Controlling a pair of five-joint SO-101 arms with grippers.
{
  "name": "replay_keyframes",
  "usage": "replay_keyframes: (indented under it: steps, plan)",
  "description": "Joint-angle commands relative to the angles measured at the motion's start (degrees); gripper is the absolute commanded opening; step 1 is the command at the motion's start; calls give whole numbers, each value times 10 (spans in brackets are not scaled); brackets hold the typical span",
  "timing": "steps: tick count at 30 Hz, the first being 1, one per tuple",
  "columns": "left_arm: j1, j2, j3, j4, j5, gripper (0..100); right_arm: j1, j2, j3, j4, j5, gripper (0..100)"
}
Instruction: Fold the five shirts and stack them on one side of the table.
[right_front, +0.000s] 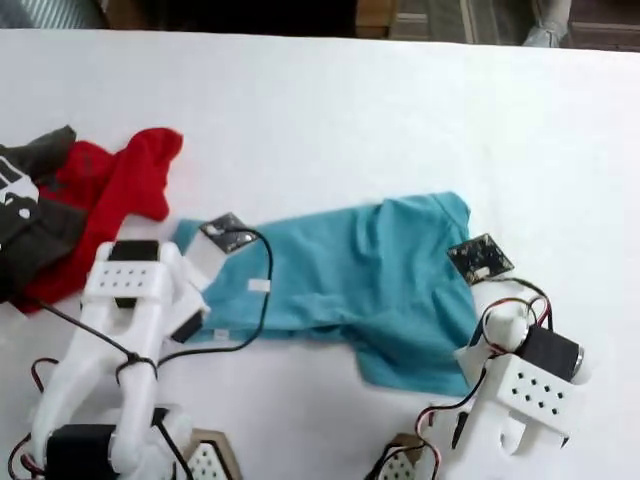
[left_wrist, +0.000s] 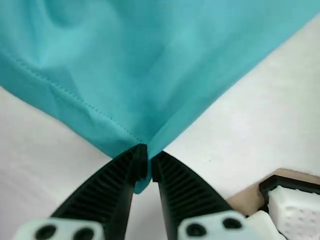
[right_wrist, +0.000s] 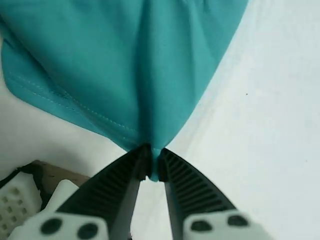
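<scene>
A teal shirt (right_front: 350, 280) lies spread and rumpled across the middle of the white table (right_front: 330, 110). My left gripper (left_wrist: 146, 165) is shut on a hemmed corner of the teal shirt (left_wrist: 145, 75) at its left end, below the left arm (right_front: 130, 300). My right gripper (right_wrist: 150, 162) is shut on a pinched fold of the teal shirt (right_wrist: 140, 60) at its right end, beside the right arm (right_front: 520, 380). A red shirt (right_front: 120, 190) lies crumpled at the table's left side, partly under a dark shirt (right_front: 30, 200).
The arm bases (right_front: 210, 460) stand at the table's front edge, with black cables (right_front: 262, 290) running over the teal shirt. Bare white table stretches across the back and the right side.
</scene>
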Motion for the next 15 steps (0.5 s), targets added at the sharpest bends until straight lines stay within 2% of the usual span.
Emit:
replay_keyframes:
  steps: [1, 15]
  plan:
    - [3, -16, 3, 3, -3, 24, 7, -13, -3, -3, 5, 20]
    - [6, -13, 5, 15, -18, 24, 7, -14, -43, 44, 33, 20]
